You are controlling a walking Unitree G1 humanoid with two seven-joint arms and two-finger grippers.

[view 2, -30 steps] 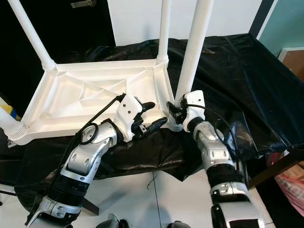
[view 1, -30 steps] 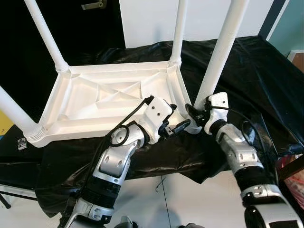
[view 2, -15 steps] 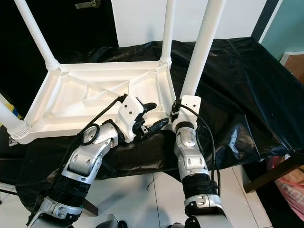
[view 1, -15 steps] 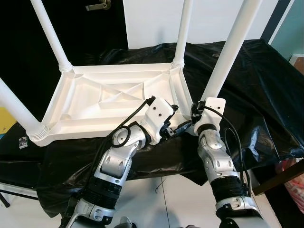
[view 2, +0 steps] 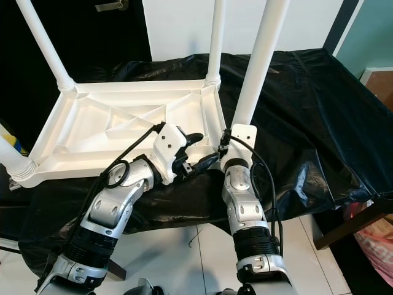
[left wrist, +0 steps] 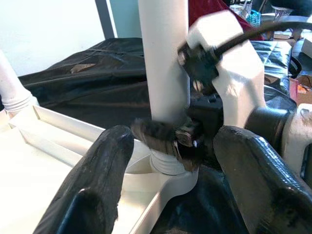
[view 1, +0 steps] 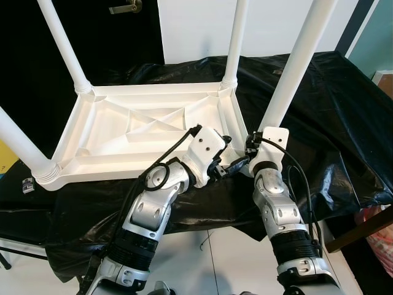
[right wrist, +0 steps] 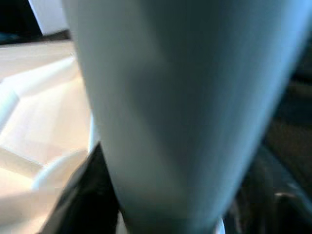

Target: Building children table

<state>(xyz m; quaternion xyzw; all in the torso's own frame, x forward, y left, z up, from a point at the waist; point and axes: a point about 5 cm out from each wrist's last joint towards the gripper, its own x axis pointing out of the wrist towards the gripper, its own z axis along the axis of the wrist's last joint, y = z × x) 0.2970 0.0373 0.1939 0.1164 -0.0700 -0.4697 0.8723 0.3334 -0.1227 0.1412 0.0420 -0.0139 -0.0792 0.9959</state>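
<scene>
1. One bench (view 1: 344, 117) carries everything here, draped all over in crinkly black plastic sheeting (view 1: 319, 92) that hangs off the near edge. Behind it there's a white wall (view 1: 196, 31), a dark door with a metal lever handle (view 1: 123, 7) on the robot's left, and a strip of teal wall at the far right. The floor is pale tile (view 1: 233, 264).

2. The children table (view 1: 141, 135) is plain white plastic, lying upside down on the sheeting toward the robot's left side of the bench. You're looking into the ribbed underside of the top, with diagonal stiffening ribs and a raised rim.

3. Four white tube legs stick straight up out of round corner sockets: two at the far corners, one at the near left, and the near right leg (view 1: 295, 67) right in front of the arms. Each leg has a ringed collar where it meets its socket.

4. The right end effector (left wrist: 168, 139) is at the base of that near right leg, its black fingers wrapped around the tube just above the collar, so it's closed on the leg. In the right wrist view the leg sits huge and blurry right between its fingers.

5. The left end effector (view 1: 228, 165) sits just beside the same corner, fingers (left wrist: 105, 165) spread wide apart and gripping nothing, aimed at the leg base and the other wrist.
</scene>
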